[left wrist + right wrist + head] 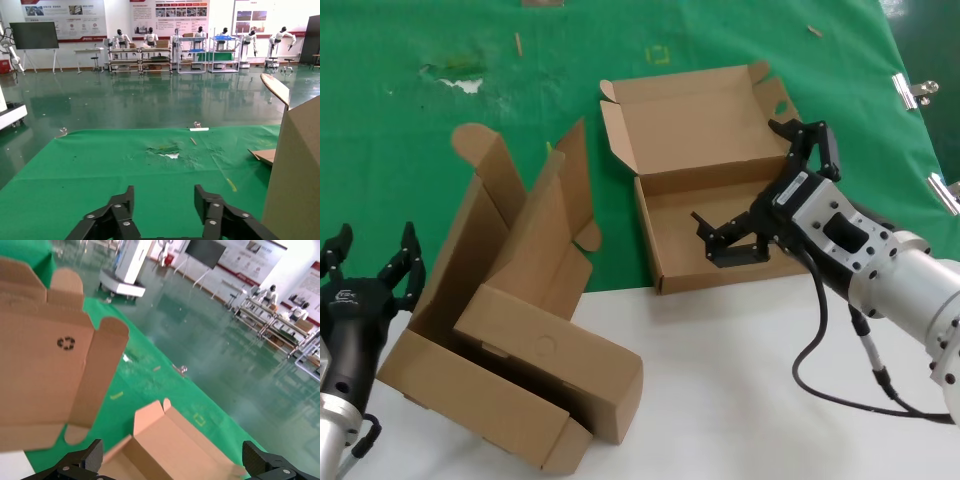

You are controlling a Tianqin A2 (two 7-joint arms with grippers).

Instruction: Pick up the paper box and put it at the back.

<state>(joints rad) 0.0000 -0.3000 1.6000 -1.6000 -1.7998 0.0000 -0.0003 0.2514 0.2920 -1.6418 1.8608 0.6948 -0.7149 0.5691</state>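
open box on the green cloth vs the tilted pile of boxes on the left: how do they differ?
The paper box lies flat with its lid folded back; the pile of nested boxes leans tilted, flaps pointing up. The paper box is a single box; the pile is several nested together. The paper box sits mostly on the green cloth with the right gripper open over its tray; the pile rests mainly on the white tabletop, beside the left gripper. Both are brown corrugated cardboard.

The black right gripper (pixel 760 195) hides part of the shallow brown cardboard mailer box (pixel 705 180)'s right wall.
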